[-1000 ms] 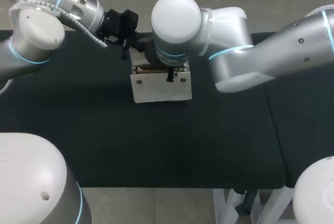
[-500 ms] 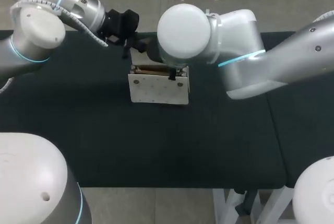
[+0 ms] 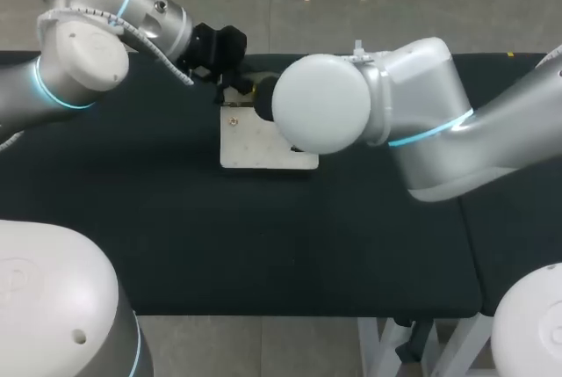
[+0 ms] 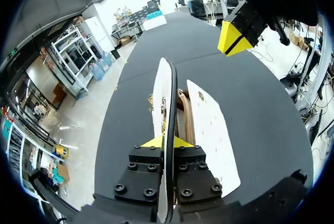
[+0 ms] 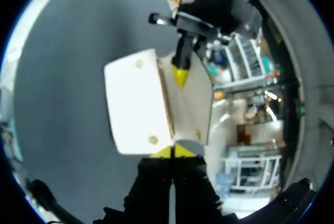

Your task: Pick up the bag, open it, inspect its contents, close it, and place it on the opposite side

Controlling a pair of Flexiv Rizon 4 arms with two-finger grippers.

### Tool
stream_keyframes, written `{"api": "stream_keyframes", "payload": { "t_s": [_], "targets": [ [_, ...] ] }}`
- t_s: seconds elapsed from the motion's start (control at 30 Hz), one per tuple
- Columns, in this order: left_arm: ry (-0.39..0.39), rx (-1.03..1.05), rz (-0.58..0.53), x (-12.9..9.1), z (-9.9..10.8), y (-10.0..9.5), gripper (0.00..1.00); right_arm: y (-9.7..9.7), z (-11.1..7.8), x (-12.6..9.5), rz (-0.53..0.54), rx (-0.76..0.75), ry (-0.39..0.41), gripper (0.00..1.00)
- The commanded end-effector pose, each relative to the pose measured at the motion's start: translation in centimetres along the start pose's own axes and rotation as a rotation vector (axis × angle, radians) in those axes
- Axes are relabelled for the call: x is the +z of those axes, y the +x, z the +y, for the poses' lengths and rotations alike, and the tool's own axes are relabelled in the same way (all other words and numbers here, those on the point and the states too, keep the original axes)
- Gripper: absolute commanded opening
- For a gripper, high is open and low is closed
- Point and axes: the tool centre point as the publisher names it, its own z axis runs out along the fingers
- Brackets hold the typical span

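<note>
Raised and swung rightward, the right arm (image 3: 320,105) now hides part of the bag (image 3: 259,144) in the upper middle. The left gripper (image 4: 166,141) pinches one wall and the right gripper (image 5: 172,152) is closed at the opposite end (hold unclear), with the mouth running between them.
</note>
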Motion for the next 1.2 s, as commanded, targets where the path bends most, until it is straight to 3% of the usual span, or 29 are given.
{"api": "stream_keyframes", "payload": {
  "t_s": [0.03, 0.47, 0.97, 1.2],
  "targets": [
    [0.000, 0.028, -0.038, 1.1, 0.4, 1.0, 0.00, 0.7, -0.5, -0.6, -0.021, 0.000, -0.011, 0.00],
    [0.052, 0.144, -0.099, 1.5, 1.7, 1.9, 0.00, 2.7, 0.3, -0.6, 0.000, -0.010, -0.034, 0.00],
    [0.052, 0.144, -0.099, 1.5, 1.7, 1.9, 0.00, 2.7, 0.3, -0.6, 0.000, -0.010, -0.034, 0.00],
    [0.022, 0.208, -0.175, 2.0, 2.5, 2.1, 0.00, 6.3, 1.1, -2.3, -0.111, -0.065, -0.019, 0.00]
  ]
}}
